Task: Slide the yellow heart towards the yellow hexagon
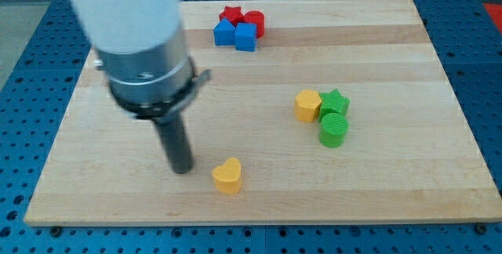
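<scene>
The yellow heart (227,175) lies near the view's bottom, left of centre. The yellow hexagon (308,105) sits to the right of centre, touching a green star (335,103). My tip (182,168) rests on the board just left of the yellow heart, a short gap apart from it. The rod hangs from the large white and grey arm body at the view's upper left.
A green cylinder (333,129) sits just below the green star and hexagon. At the view's top are a red star (230,14), a red cylinder (254,23) and two blue blocks (225,33) (245,37) clustered together. The wooden board (408,183) lies on a blue perforated table.
</scene>
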